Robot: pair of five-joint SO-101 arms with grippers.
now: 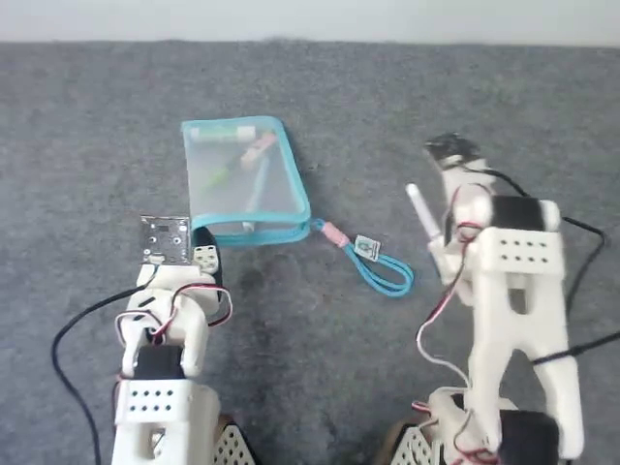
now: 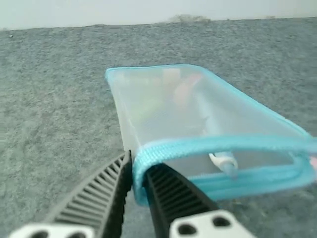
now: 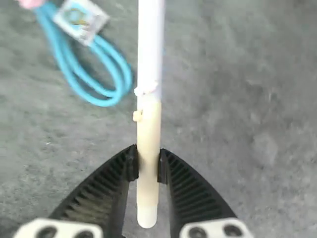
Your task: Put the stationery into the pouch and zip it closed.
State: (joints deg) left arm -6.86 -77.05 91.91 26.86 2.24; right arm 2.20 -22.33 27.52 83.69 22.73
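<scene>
A clear pouch (image 1: 240,182) with turquoise trim lies on the grey carpet, several pieces of stationery inside it. Its zipper edge stands open toward the arms. My left gripper (image 1: 205,248) is shut on the near left corner of the pouch (image 2: 198,124), pinching the blue zipper band between its fingers (image 2: 168,193). My right gripper (image 1: 441,232) sits to the right of the pouch, shut on a white pen (image 3: 148,99) that points away from it. The same pen (image 1: 420,209) sticks up beside the right arm.
A turquoise wrist strap (image 1: 378,266) with a small tag and pink connector trails from the pouch's right corner across the carpet (image 1: 97,145). The strap (image 3: 84,59) lies to the left of the pen.
</scene>
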